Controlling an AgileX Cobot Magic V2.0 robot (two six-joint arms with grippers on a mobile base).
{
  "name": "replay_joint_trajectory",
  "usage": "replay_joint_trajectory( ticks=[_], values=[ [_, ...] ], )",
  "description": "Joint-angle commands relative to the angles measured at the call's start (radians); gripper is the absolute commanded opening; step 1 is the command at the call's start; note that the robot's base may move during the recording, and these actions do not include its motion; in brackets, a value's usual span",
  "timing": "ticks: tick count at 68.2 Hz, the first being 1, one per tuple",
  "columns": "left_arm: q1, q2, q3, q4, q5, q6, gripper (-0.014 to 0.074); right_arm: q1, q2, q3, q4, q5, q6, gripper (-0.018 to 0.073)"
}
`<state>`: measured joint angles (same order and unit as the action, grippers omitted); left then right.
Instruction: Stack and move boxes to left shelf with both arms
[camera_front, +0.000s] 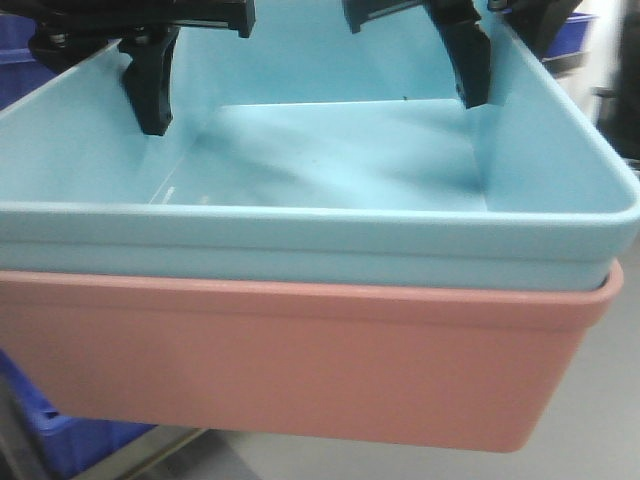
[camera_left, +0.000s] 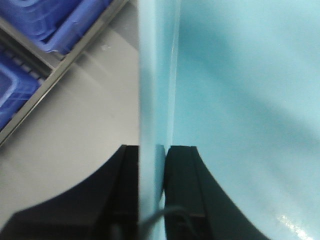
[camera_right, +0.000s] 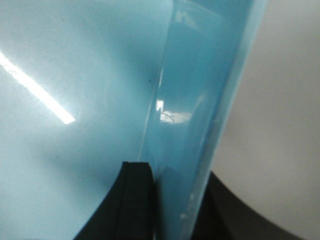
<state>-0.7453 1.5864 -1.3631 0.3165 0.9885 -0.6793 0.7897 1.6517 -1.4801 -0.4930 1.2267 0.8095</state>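
Blue tub: smooth, slightly glossy sky-blue plastic. Shallow and rectangular, with rounded corners and a rolled rim. It sits nested inside the pink tub, which is the same shape in matte salmon, so only the blue rim band shows above the pink rim.

The stack fills the front view, between the two arms. Open side faces up and the rims are near level. The long axis runs left to right across the view, with one long wall facing the camera. A pale grey surface shows below the pink base.

Left gripper: black angular fingers pinched onto the blue tub's left wall, one inside and one outside, nearly together.

Right gripper: same hold on the right wall, its jaws straddling the rim with only the wall's thickness between them.

Dark blue bins, ribbed plastic, sit behind a grey metal rail to the left.
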Motion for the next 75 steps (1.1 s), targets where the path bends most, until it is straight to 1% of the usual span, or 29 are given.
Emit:
replay_joint_trajectory(
  ticks=[1, 75],
  values=[
    [-0.036, -0.049, -0.054, -0.074, -0.204, -0.001, -0.0012, 0.030, -0.041, -0.045, 0.048, -0.163, -0.023, 0.0057],
    [-0.036, -0.049, -0.054, -0.074, -0.204, -0.001, -0.0012, 0.030, -0.041, -0.045, 0.048, -0.163, -0.023, 0.0057]
  ],
)
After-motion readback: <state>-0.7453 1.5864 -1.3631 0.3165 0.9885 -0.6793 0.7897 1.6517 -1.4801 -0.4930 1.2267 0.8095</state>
